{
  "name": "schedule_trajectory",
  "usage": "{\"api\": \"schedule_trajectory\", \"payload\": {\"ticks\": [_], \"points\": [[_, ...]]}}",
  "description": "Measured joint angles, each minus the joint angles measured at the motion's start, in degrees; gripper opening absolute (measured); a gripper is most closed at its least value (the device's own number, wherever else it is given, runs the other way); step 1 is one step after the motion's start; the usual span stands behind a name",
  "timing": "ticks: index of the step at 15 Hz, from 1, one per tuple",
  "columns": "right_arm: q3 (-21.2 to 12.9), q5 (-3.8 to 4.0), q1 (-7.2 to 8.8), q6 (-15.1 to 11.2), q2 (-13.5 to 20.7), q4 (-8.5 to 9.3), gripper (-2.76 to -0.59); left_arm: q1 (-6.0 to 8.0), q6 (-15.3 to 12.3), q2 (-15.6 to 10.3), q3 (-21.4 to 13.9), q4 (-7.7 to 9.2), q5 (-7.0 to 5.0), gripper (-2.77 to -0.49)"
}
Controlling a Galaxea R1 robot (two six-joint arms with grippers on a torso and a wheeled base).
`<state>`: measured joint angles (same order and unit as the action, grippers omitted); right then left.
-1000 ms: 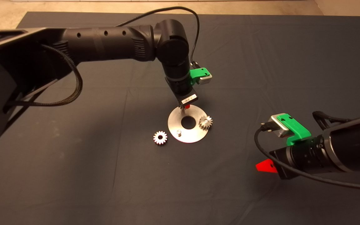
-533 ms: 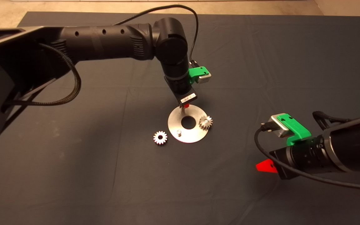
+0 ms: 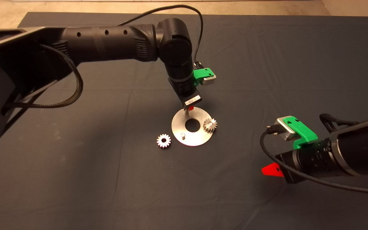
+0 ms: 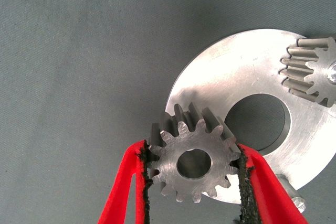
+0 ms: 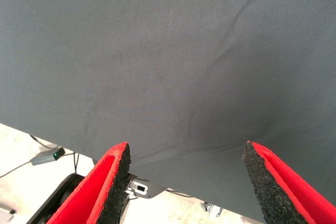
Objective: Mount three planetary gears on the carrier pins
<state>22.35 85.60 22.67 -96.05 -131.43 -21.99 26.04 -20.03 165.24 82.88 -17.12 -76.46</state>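
— Three gears in all: one sits on its pin (image 3: 210,125) at the disc's (image 3: 200,137) three o'clock, one lies loose on the mat (image 3: 75,179) at eight o'clock (image 3: 164,141), and the third (image 4: 193,162) is pinched between the left hand's (image 3: 189,108) red fingers (image 4: 127,182).

— Where's that held one, relative to the disc?

— Over the rim at about twelve o'clock, flat, its bore pointing straight down. I can't see the pin under it; the gear and the hand hide it. I'd say the move turns on lining that bore up over the hidden pin before lowering.

— And the bare pin?

— At seven o'clock (image 3: 182,135), nearest the loose gear.

— The other arm?

— The right hand (image 5: 184,182) waits at the worktop's four o'clock side, fingers wide apart, holding nothing, well clear.
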Motion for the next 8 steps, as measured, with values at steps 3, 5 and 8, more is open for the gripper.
{"api": "schedule_trajectory", "payload": {"ticks": [3, 5, 8], "points": [[0.0, 0.00, 0.00, 0.0, 0.0, 0.00, -1.75, 0.00, 0.0, 0.0, 0.0, 0.00, 0.00, -2.49], [0.0, 0.00, 0.00, 0.0, 0.0, 0.00, -1.75, 0.00, 0.0, 0.0, -0.1, 0.00, 0.00, -2.49], [0.0, -0.02, 0.00, 0.0, 0.0, 0.00, -1.75, -0.02, 0.0, 0.0, -0.1, 0.00, 0.00, -2.49]]}}
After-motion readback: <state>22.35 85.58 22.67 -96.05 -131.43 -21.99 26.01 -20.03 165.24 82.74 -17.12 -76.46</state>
